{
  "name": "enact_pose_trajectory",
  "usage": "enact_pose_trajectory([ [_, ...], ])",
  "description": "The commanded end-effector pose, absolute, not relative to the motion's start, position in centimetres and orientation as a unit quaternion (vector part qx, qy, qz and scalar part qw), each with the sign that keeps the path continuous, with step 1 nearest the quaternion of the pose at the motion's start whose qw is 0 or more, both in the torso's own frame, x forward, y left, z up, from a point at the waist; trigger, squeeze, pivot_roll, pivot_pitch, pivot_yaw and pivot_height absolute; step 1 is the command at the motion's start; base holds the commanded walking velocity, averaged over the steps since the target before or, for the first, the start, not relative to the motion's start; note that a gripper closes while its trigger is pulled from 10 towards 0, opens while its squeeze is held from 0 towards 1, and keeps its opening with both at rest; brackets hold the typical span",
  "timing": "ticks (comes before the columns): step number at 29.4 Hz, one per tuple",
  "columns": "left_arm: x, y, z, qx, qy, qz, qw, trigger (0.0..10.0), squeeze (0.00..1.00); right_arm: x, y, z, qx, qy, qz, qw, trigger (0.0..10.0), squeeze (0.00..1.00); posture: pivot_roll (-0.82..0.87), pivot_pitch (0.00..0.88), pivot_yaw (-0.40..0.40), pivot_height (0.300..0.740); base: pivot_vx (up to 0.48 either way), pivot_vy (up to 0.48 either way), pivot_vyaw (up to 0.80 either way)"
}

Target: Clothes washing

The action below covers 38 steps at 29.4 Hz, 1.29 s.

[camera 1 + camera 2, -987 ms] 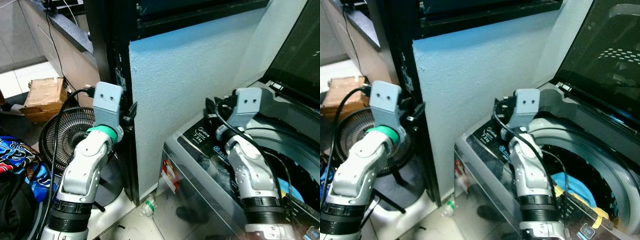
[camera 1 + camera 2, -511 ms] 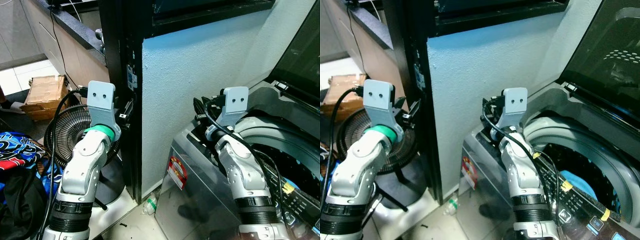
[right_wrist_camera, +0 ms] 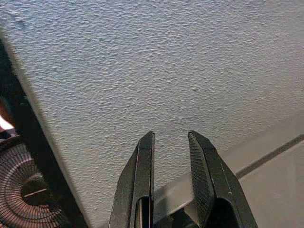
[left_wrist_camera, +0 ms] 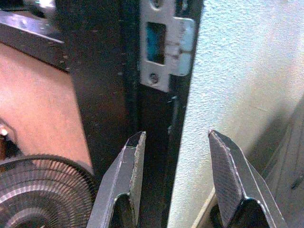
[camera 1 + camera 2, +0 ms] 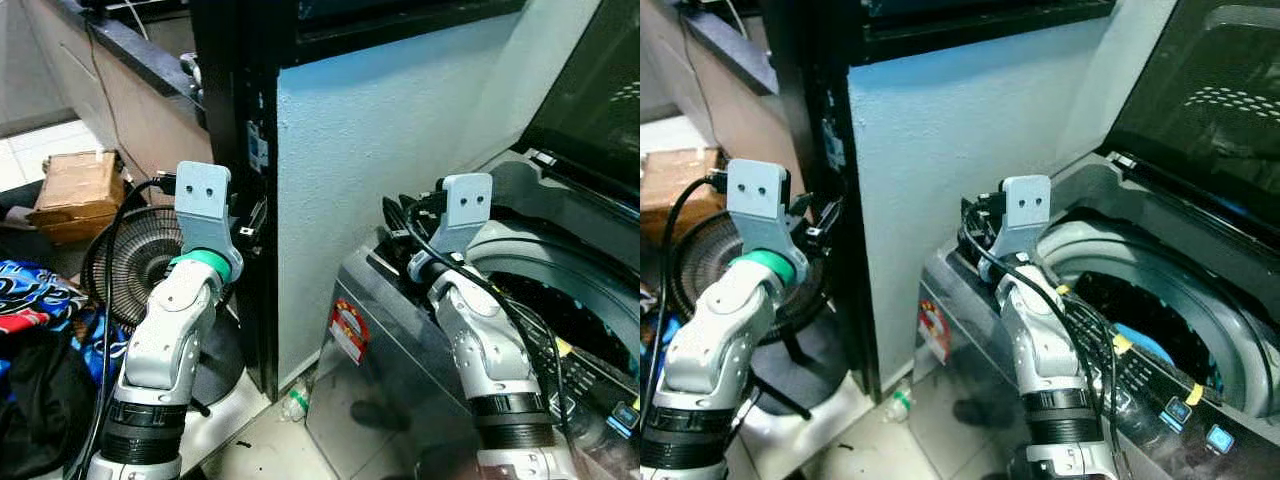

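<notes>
Facing rough plaster wall [image 3: 156, 66], ribbed left gripper [image 4: 175, 166] parted, round fan [image 5: 135, 268]

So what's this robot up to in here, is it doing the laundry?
It looks that way. The robot stands at a top-loading washing machine with its lid up, and something blue lies in the drum. Neither arm holds anything: the right gripper points at the pale wall above the machine's corner, fingers slightly apart, and the left gripper is open facing a black door frame. A floor fan and clothes sit on its left.
</notes>
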<state>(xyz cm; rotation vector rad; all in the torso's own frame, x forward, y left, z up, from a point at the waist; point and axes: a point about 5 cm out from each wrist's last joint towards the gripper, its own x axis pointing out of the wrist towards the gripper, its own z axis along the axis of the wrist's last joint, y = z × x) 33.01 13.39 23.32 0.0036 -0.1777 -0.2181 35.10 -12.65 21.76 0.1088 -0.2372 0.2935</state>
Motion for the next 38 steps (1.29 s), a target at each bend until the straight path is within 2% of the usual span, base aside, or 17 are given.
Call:
enact_pose_trajectory([
  [1, 32.92, 13.38, 23.40, -0.003, -0.088, -0.112, 0.990, 10.0, 0.00, 34.99, -12.90, 21.45, 0.053, -0.111, 0.143, 0.982, 10.0, 0.00, 0.12, 0.020, 0.031, 0.740, 0.000, 0.000, 0.00],
  [5, 32.91, 13.38, 23.42, -0.003, -0.089, -0.113, 0.990, 10.0, 0.00, 34.99, -12.86, 21.45, 0.053, -0.111, 0.144, 0.982, 10.0, 0.00, 0.12, 0.020, 0.031, 0.740, 0.000, 0.000, 0.00],
  [23, 32.93, 13.27, 23.45, -0.003, -0.090, -0.116, 0.989, 10.0, 0.00, 35.03, -12.59, 21.48, 0.052, -0.111, 0.151, 0.981, 10.0, 0.00, 0.12, 0.008, 0.029, 0.740, -0.307, 0.000, 0.00],
  [38, 33.04, 13.67, 23.30, -0.002, -0.087, -0.101, 0.991, 10.0, 0.00, 34.93, -12.18, 21.27, 0.053, -0.104, 0.160, 0.980, 10.0, 0.00, 0.12, 0.010, 0.027, 0.740, 0.000, 0.000, 0.00],
])
